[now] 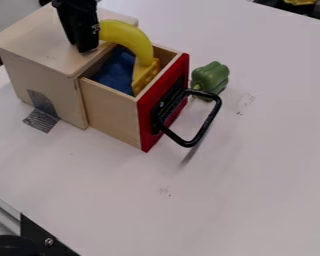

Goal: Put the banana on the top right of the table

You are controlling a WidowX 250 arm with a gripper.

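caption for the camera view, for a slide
Black gripper at a yellow banana above an open wooden drawer, green pepper beside its red front.

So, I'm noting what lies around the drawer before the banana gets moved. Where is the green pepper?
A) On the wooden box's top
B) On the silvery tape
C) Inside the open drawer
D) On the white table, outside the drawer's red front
D: the green pepper rests on the white table, just outside the drawer's red front and near its black handle.
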